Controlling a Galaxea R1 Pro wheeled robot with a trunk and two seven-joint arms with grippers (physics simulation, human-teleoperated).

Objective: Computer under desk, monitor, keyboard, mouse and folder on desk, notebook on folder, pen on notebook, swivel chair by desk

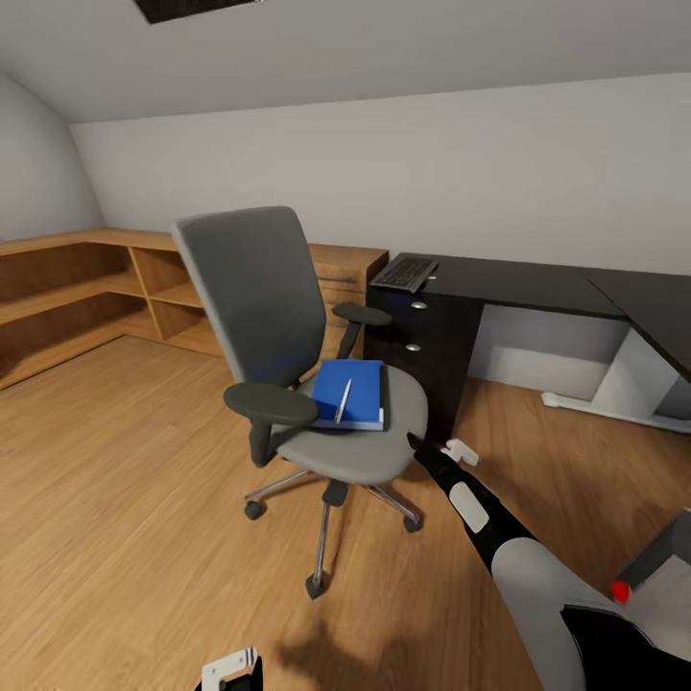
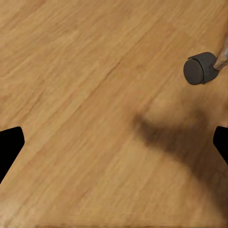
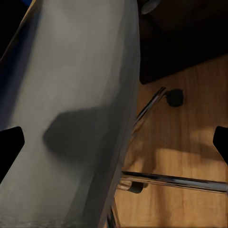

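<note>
The grey swivel chair (image 1: 259,297) stands mid-floor, left of the black desk (image 1: 518,283). On its seat lies the blue folder (image 1: 357,389) with the white pen (image 1: 343,401) on top. A grey strip along the folder's right side may be the notebook; I cannot tell. The keyboard (image 1: 404,274) rests on the desk's left end. My right gripper (image 1: 416,442) (image 3: 114,142) is open at the seat's front right edge, just over the grey cushion (image 3: 71,95). My left gripper (image 1: 230,667) (image 2: 114,142) hangs open over bare floor. The monitor (image 1: 657,576), red dot showing, lies low at the right. Mouse and computer are out of view.
Light wood shelving (image 1: 86,288) runs along the left and back walls. The chair's silver star base (image 1: 326,518) spreads over the wood floor, one caster (image 2: 199,68) near my left gripper. Dark drawers with silver knobs (image 1: 418,326) sit right behind the chair. The white desk leg (image 1: 624,389) stands further right.
</note>
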